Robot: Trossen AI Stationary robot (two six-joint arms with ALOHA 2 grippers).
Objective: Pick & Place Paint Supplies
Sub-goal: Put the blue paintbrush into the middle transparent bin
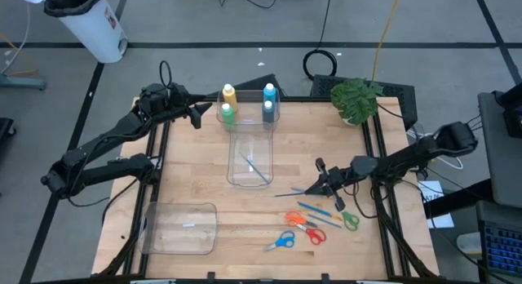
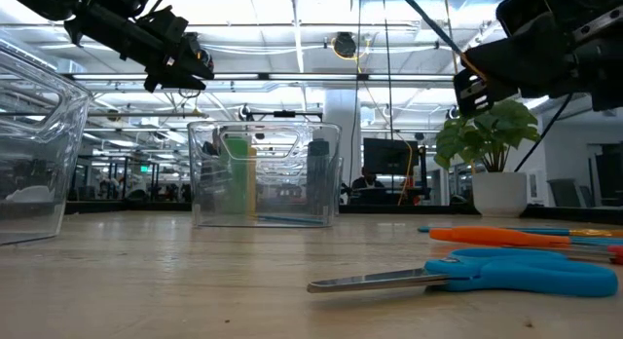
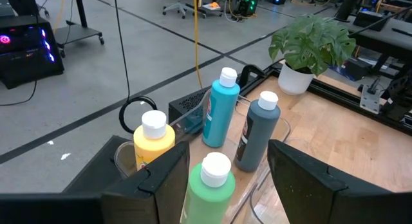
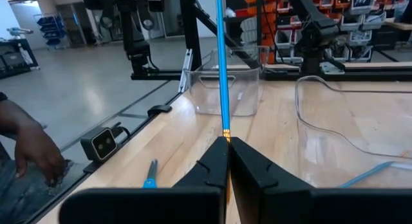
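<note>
Right gripper is clamped on a thin blue-handled brush above the worktop, near the scissors. Left gripper hangs with fingers apart by four white-capped paint bottles standing inside the clear bin.

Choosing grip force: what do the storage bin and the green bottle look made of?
The bin looks like clear, glossy hard plastic: the table shows through its walls. The green bottle looks like smooth, probably squeezable plastic, with a white ribbed cap.
</note>
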